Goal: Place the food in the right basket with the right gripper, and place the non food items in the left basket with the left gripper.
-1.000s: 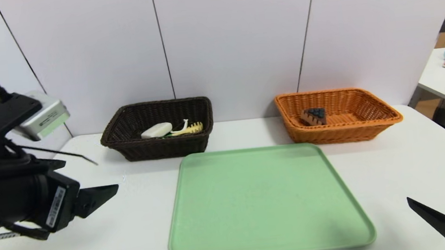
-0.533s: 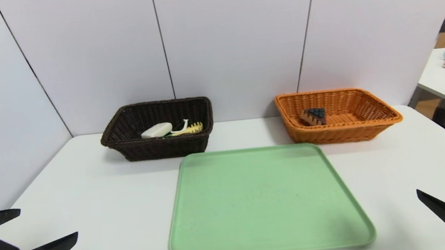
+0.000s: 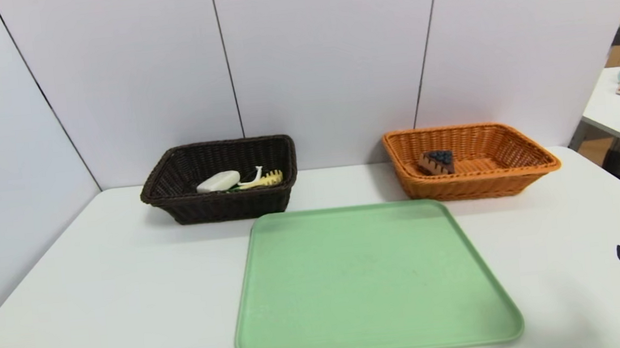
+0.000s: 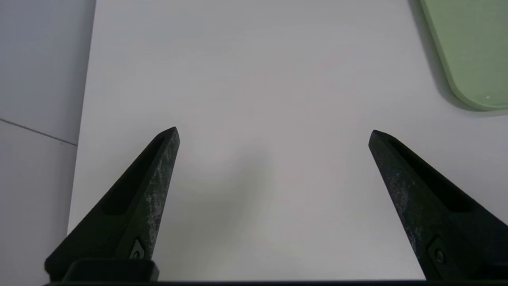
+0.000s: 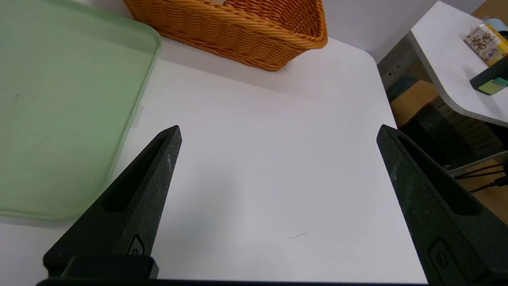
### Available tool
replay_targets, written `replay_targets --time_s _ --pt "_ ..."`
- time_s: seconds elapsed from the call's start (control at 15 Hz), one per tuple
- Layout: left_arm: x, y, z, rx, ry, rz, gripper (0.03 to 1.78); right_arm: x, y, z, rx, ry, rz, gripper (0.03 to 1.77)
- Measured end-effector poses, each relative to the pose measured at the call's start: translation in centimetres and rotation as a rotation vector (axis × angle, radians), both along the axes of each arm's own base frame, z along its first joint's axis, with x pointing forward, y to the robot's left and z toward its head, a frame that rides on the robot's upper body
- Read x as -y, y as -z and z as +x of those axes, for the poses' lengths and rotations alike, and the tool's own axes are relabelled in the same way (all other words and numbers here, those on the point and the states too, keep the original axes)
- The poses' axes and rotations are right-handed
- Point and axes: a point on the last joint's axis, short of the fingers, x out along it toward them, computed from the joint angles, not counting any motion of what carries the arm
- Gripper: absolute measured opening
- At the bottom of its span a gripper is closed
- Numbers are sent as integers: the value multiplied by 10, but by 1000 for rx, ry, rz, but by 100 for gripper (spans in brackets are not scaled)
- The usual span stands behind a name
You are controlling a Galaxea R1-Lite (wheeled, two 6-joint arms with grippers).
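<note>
The sorted goods lie in the baskets at the back of the table [image 3: 127, 282]. The dark left basket [image 3: 173, 170] holds a white oval piece [image 3: 218, 181] and a pale yellow comb-like piece [image 3: 266, 179], touching or nearly so, with a scrap of green beneath them. The orange right basket [image 3: 514, 168] holds a slice of cake [image 3: 437, 162] with dark berries on top, against its left inner wall. The green tray [image 3: 371, 282] between and in front of the baskets carries nothing.

Relation governing any coming move: nothing remains between the pincers and the baskets to be fetched. Every item lies well ahead of both pincers, each on its own arm's side. In my judgement the sorting is complete and no further pick is called for.

The left gripper [image 4: 274, 133] is over bare table at the near left corner, jaws spread wide, empty. The right gripper [image 5: 278, 131] is at the near right, jaws likewise wide and empty.

The head view alone shows the basket contents, but only one fingertip of each pincer. The wrist views confirm the empty jaws; the right one shows the orange basket's outer wall and part of its inside.
</note>
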Motion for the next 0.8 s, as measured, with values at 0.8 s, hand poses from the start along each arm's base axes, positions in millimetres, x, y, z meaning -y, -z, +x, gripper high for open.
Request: replay_targets --time_s 0.8 --pt "-9 32 -48 115 -195 -139 169 13 12 -25 58 128 13 170"
